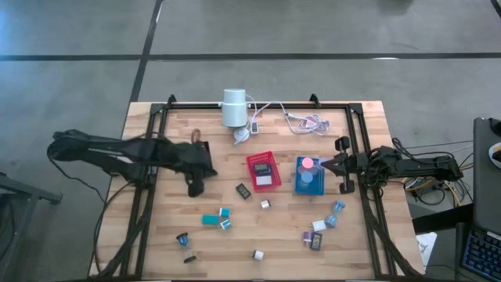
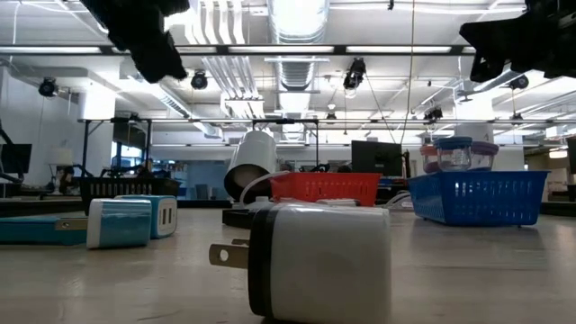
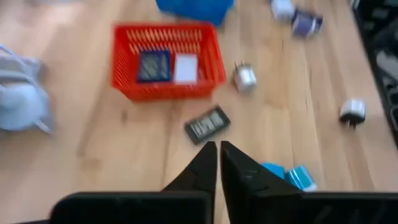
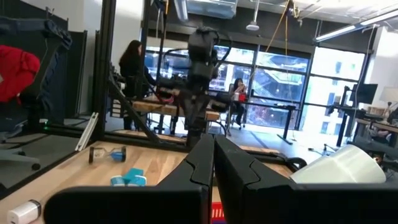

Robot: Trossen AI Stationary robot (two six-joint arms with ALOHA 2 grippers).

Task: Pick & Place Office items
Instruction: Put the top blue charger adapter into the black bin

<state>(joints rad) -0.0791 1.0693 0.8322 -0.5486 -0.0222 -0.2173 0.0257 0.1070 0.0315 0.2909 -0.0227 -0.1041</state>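
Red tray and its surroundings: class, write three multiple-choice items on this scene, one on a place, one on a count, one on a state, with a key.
1. Where does the red tray sit relative to the blue tray?
A. toward the left arm's side
B. toward the right arm's side
C. inside it

2. How many pieces lie in the red tray?
A. none
B. two
C. five

3. How do the left hand's fingers stand?
A. wide apart
B. nearly together, holding nothing
C. clamped on a charger

Key: A, the high view shows it; B, a dark piece and a white piece; B, the left wrist view shows only a slit.
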